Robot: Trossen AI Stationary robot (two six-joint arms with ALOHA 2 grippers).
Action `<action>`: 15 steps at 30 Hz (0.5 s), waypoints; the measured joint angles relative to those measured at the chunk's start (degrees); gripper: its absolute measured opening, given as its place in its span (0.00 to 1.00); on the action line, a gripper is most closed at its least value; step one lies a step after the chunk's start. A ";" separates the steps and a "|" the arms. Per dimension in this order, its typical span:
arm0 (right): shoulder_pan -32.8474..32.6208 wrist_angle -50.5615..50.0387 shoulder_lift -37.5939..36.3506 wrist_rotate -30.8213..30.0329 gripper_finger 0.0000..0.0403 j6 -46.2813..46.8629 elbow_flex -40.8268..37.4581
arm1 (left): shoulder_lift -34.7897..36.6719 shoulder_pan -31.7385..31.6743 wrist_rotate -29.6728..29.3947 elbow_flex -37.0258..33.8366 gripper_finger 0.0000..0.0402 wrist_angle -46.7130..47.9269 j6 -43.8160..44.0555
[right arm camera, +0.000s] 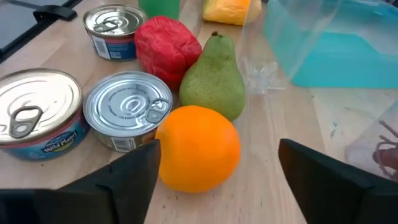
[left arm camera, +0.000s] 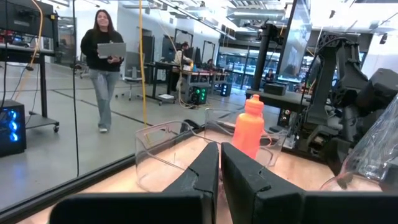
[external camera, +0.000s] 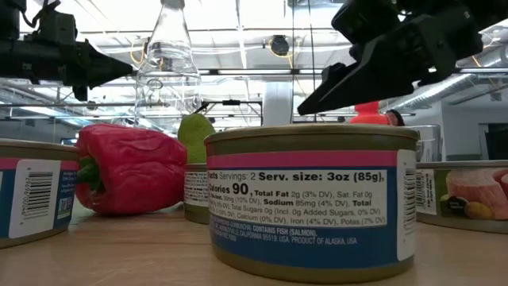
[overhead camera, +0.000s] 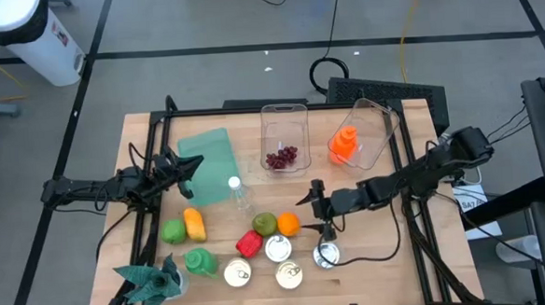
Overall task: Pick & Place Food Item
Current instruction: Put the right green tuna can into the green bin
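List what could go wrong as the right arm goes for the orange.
The right end effector is open, still short of the orange, which touches the pear and a can. Closing fingers may nudge those neighbours. The round orange could roll or slip out. The bottle close by might tip.

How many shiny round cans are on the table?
4 cans, all along the table's front edge: one beside the green cup, one at the front middle, one behind it by the orange, one under the right gripper. None seems hidden.
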State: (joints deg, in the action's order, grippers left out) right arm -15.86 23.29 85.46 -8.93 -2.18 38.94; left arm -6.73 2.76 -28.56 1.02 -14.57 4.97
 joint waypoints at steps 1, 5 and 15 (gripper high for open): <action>0.00 0.51 0.45 -0.01 0.82 0.01 0.00 | 0.00 0.00 0.00 0.00 0.06 0.03 0.00; 0.00 1.60 0.75 0.00 0.84 0.35 0.00 | -0.01 0.00 0.00 0.00 0.06 0.23 -0.04; -0.64 2.21 -9.65 0.12 0.75 2.76 -0.75 | 0.01 0.00 0.02 0.00 0.06 0.33 -0.27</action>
State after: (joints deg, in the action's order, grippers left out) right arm -16.49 25.51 75.81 -8.81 0.58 38.18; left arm -6.72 2.76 -28.53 1.02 -14.24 4.70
